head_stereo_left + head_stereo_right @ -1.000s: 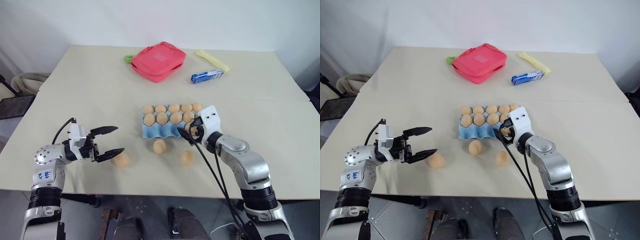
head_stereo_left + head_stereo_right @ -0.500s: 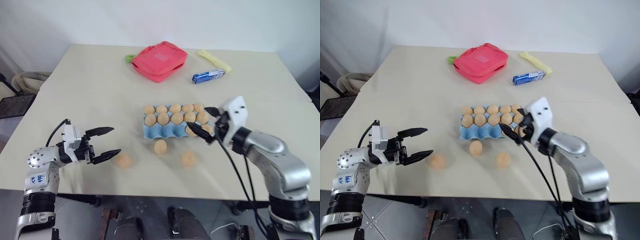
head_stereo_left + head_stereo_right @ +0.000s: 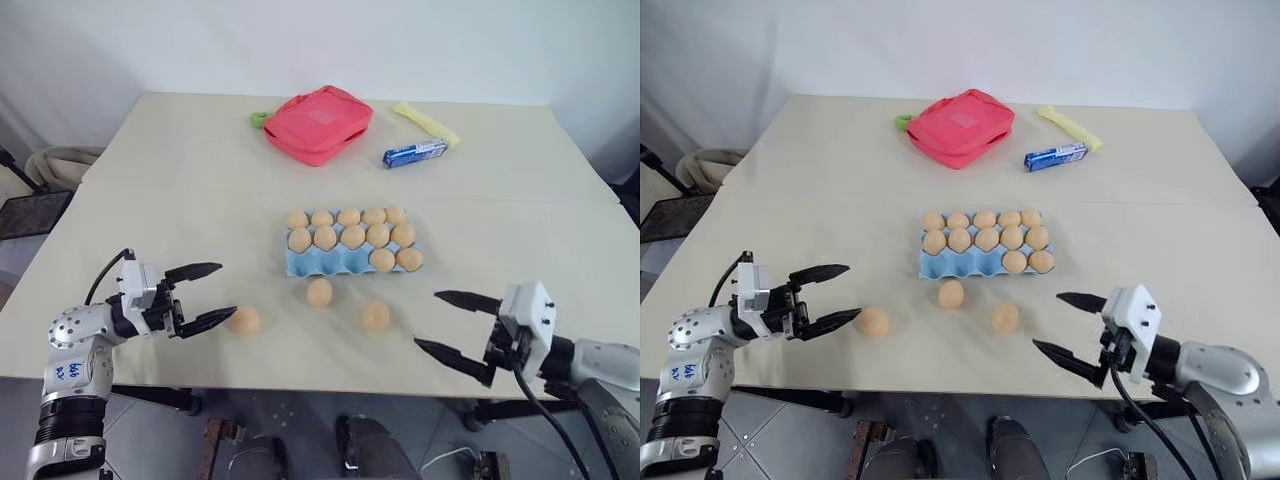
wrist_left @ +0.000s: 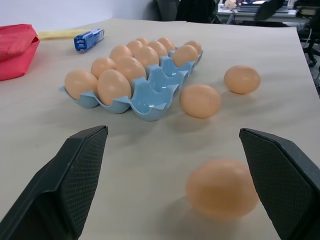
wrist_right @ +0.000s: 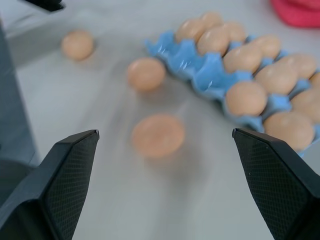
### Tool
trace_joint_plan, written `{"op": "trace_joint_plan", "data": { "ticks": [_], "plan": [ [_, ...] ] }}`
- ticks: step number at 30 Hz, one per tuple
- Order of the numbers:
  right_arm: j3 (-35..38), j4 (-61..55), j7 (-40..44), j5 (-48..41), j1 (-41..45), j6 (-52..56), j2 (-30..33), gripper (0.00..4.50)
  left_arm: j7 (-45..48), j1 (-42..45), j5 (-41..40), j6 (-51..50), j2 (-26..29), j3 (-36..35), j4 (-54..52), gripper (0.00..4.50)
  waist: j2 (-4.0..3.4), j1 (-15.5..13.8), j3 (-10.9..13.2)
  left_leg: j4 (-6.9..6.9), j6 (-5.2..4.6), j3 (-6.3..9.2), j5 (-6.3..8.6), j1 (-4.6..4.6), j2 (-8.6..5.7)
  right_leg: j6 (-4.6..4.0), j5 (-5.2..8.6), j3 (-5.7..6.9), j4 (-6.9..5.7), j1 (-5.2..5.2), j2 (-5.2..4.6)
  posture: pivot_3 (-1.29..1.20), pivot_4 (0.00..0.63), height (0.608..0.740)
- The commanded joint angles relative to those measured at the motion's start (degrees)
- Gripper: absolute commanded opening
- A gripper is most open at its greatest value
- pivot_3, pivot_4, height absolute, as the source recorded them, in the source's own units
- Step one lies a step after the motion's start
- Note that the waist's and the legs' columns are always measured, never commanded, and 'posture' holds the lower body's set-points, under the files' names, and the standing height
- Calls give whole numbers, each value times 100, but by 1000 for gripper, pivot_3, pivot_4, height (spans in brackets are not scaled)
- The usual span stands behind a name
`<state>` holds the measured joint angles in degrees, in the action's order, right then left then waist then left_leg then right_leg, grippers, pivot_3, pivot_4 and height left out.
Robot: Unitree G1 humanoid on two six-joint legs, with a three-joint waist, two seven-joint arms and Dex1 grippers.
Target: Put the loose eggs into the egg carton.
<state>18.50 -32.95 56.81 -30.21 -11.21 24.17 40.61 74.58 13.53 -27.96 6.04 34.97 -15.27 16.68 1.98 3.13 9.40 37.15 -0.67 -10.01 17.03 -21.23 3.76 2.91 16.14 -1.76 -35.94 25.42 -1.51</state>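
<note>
Both pincers are wide open and hold nothing. The left pincer (image 3: 203, 297) waits just beside one loose egg (image 3: 245, 320), ready to grab it. Two more eggs (image 3: 319, 292) lie between the pincers, near the egg carton (image 3: 303, 264), which has three free cups. The right pincer (image 3: 458, 329) is apart from it.

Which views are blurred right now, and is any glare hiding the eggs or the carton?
Right wrist view: smeared, the nearest loose egg soft-edged, the egg carton streaky. Left wrist view: the closest egg is out of focus, while the carton and farther eggs are sharp, with small highlights in the empty cups. Head views: even light, soft shadows, no glare on the table.
</note>
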Motion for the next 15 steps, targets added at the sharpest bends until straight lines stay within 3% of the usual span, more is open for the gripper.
{"op": "trace_joint_plan", "data": {
  "ticks": [1,15],
  "plan": [
    [252,52,216,-26,-212,-472,74,4471,-5,-10,-179,16,80,-155,-140,4500,2,-4,-1,0,0,0,0,0,0,0,0,0,1,0,0,0,150,740],
    [589,844,616,42,-919,-1642,7,4471,60,250,-189,-53,198,-146,95,4500,4,-22,-2,0,1,1,1,1,-1,-2,1,1,2,-3,-2,0,150,740]
  ]
}}
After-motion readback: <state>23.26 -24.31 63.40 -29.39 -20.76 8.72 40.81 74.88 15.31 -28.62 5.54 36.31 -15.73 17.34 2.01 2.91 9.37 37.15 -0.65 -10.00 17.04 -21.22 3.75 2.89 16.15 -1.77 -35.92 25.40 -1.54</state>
